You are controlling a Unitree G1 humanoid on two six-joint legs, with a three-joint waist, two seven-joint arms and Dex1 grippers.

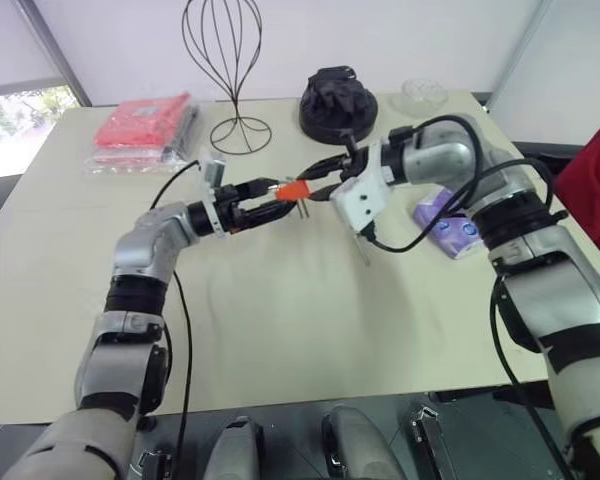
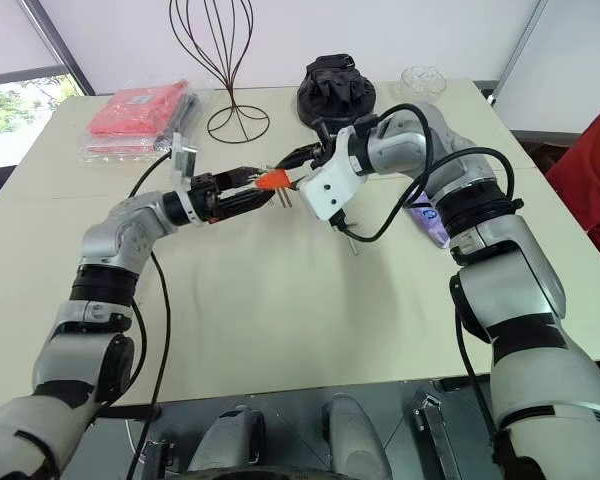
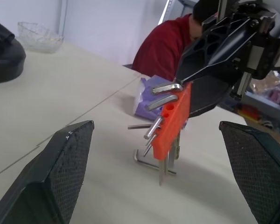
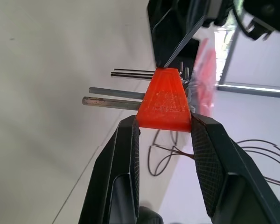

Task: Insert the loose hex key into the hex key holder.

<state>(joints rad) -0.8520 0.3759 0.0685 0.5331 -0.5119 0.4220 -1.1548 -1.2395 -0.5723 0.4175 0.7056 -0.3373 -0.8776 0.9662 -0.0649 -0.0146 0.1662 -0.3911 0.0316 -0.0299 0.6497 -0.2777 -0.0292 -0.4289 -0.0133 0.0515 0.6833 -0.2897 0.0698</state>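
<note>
The hex key holder [image 1: 295, 188] is held up in the air over the middle of the table [image 1: 280, 330]. It is pinched by the right gripper [image 4: 163, 122], whose two black fingers are shut on the wide end of the orange block. A few thin keys are seen sticking out of the block.

The left gripper [image 1: 277, 198] is found at 9 o'clock from the holder and is pointed at it. Its fingers are spread wide and nothing is held in them. The holder is seen in front of the gap between them, and it is not touched by them.

The loose hex key [image 3: 147, 163] is left lying flat on the table, at about 5 o'clock from the holder and well below it. A purple packet [image 1: 450, 228] is seen at 4 o'clock from the holder.

The step in hand is judged to be the getting ready: the holder is lifted and brought together with the left gripper, to be handed over, but the key is not yet picked up. Next, the left gripper is likely to be moved in to the holder. Care is called for at the later pick-up, since the key is thin and flat on the table, so it must be pinched by the very tips. After that, its straight end must be lined up with an empty hole.
</note>
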